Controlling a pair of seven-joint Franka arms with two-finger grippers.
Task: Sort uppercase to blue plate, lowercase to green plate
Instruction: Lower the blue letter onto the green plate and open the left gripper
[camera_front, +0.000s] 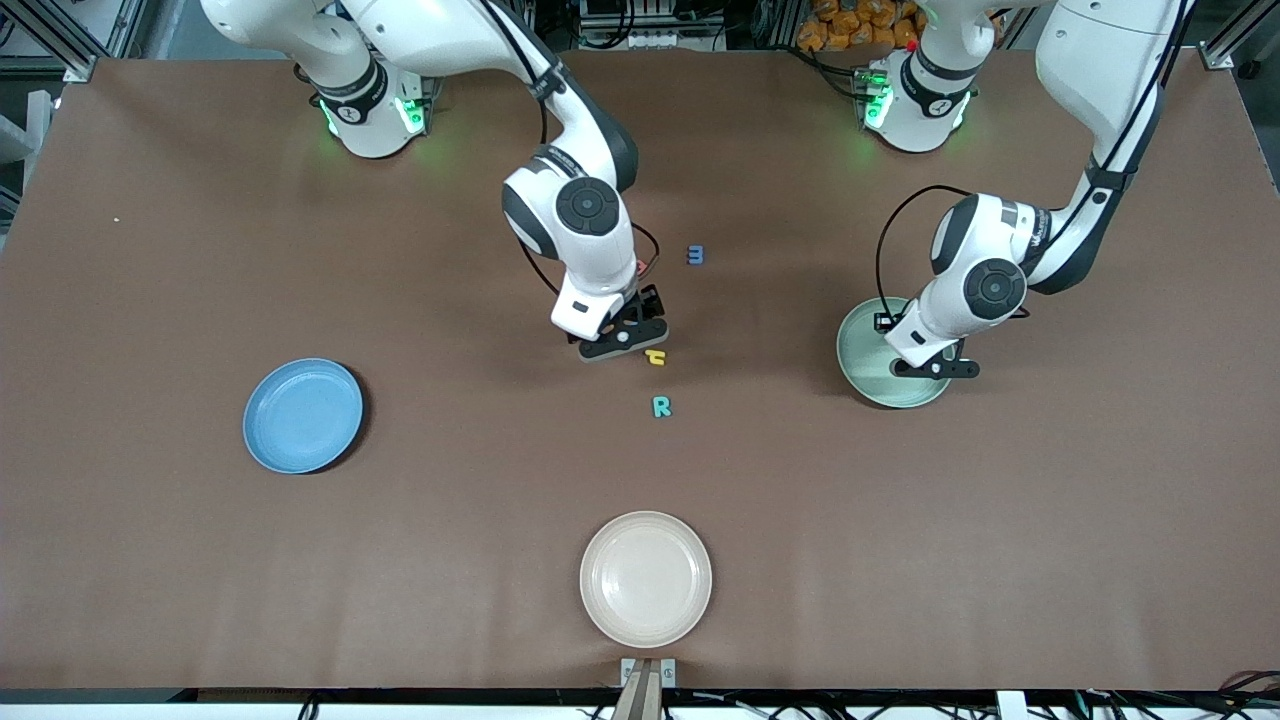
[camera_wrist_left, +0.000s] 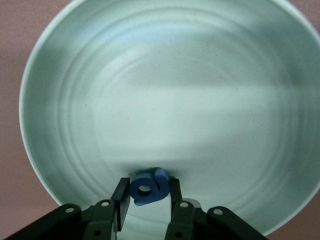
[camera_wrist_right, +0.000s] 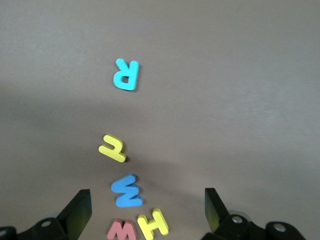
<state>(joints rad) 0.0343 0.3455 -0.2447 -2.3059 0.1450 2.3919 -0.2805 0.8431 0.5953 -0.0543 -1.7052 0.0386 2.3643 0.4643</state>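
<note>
My left gripper (camera_front: 930, 370) hangs low over the pale green plate (camera_front: 860, 350), shut on a blue rounded lowercase letter (camera_wrist_left: 156, 184). In the left wrist view this gripper (camera_wrist_left: 146, 194) pinches the letter above the green plate's (camera_wrist_left: 165, 90) floor. My right gripper (camera_front: 620, 345) stands open over a cluster of letters at the table's middle. Between its fingers (camera_wrist_right: 146, 201) lie a blue M (camera_wrist_right: 127, 191), a yellow H (camera_wrist_right: 152, 223) and a red w (camera_wrist_right: 122, 230). A yellow h-like letter (camera_front: 655, 357) and a teal R (camera_front: 661, 406) lie nearer the front camera. The blue plate (camera_front: 303, 415) holds nothing.
A small blue m (camera_front: 695, 255) lies alone, farther from the front camera than the cluster. A cream plate (camera_front: 645, 578) sits near the table's front edge. Brown tabletop spreads between the plates.
</note>
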